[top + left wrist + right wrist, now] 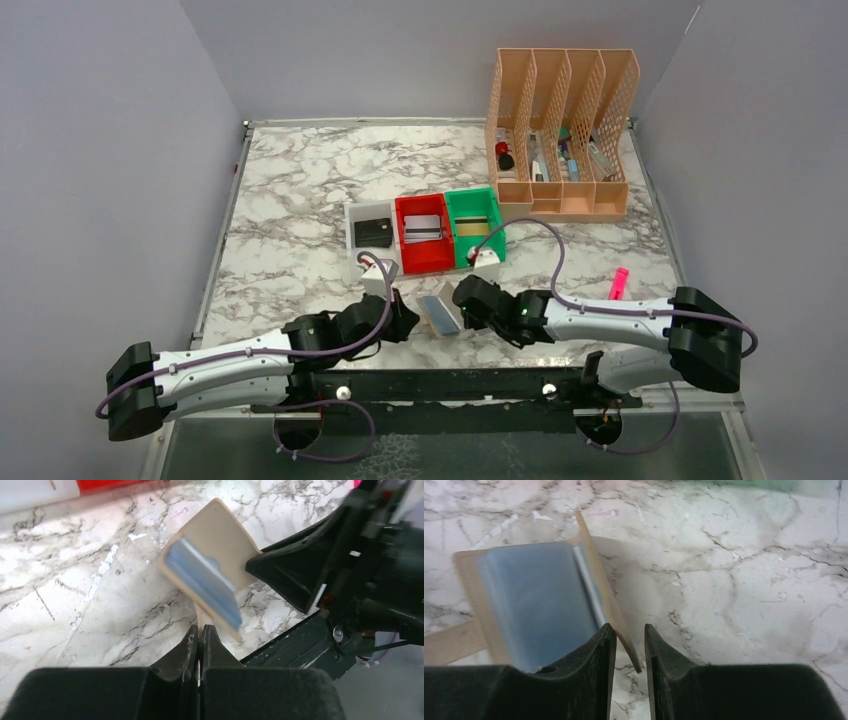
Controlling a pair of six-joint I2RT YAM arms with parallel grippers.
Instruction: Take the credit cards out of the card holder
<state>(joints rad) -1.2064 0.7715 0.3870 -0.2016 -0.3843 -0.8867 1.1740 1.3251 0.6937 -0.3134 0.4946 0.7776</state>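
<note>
- Already a black card point(373, 232) lies in the white tray point(350, 215) and a silvery grey card point(424, 229) in the red tray point(402, 240), upper centre of the overhead view. The green tray point(497, 228) beside them holds something flat and yellowish that I can't identify.
- The card holder point(440, 312) is at the lower centre of that view, between the two arms. It is spread open, with its blue-grey pockets showing.
- The left gripper point(200, 627) has its fingers pinched tight on a thin tan strap of the holder.
- The right gripper point(627, 627) straddles the edge of the tan cover. A gap shows beside the cover, so it isn't clamped.
- A pale strip beside the pockets, in the right wrist view, may be a card's edge; I cannot tell.
- By my reckoning the task is mostly done. What is left is spreading the pockets and drawing out any card that remains inside.
</note>
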